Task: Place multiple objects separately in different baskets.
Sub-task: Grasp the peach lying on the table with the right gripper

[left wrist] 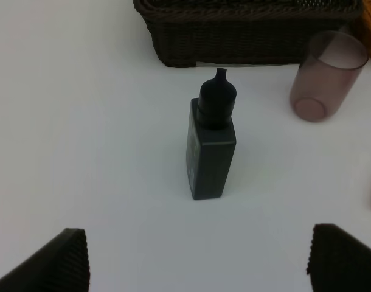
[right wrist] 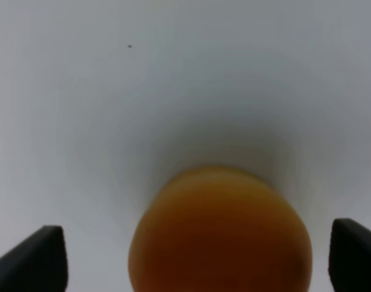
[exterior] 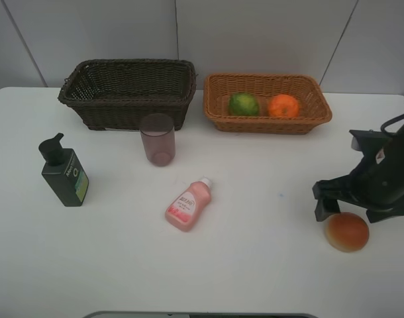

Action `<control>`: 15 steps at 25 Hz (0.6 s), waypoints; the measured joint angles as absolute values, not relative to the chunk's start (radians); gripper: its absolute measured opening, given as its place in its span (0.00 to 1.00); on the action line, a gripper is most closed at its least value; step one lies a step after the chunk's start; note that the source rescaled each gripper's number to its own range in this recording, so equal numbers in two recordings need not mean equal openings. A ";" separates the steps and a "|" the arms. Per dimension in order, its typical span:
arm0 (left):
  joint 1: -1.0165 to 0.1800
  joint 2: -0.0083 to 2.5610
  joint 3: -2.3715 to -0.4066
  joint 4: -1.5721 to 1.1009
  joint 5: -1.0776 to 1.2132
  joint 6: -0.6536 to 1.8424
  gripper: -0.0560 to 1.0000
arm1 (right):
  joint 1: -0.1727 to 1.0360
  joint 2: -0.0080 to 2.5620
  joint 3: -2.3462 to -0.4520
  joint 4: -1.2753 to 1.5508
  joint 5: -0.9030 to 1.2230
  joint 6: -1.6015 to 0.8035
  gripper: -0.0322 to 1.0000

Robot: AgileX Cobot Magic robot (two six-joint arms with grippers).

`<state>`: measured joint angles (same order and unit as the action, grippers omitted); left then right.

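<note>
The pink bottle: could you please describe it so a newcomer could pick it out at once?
On the white table, find the dark brown basket at the back; a translucent mauve cup stands before it. Nearer the front from the cup lies the pink bottle: the only thing on its side, white-capped, unlike the upright dark green pump bottle.

cup (exterior: 157,138) fronting dark basket (exterior: 89,101), pink bottle table (exterior: 268,172) middle

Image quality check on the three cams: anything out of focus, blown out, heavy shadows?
Exterior high: even, soft light, only faint shadows under the pink bottle and cup, no glare. Left wrist: pump bottle reasonably sharp, white table near blown out. Right wrist: red-yellow fruit too close, blurred, with a grey shadow ring on the table around it.
</note>
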<state>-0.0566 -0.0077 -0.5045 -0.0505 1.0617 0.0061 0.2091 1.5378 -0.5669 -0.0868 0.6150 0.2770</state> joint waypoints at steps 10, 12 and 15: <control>-0.057 -0.008 -0.504 -0.051 1.062 0.006 0.93 | 0.209 1.537 -0.507 -0.087 0.515 0.277 0.85; -0.057 -0.008 -0.504 -0.051 1.062 0.006 0.93 | 0.209 1.537 -0.507 -0.087 0.508 0.277 0.85; -0.057 -0.008 -0.504 -0.051 1.062 0.006 0.93 | 0.209 1.537 -0.507 -0.087 0.503 0.277 0.85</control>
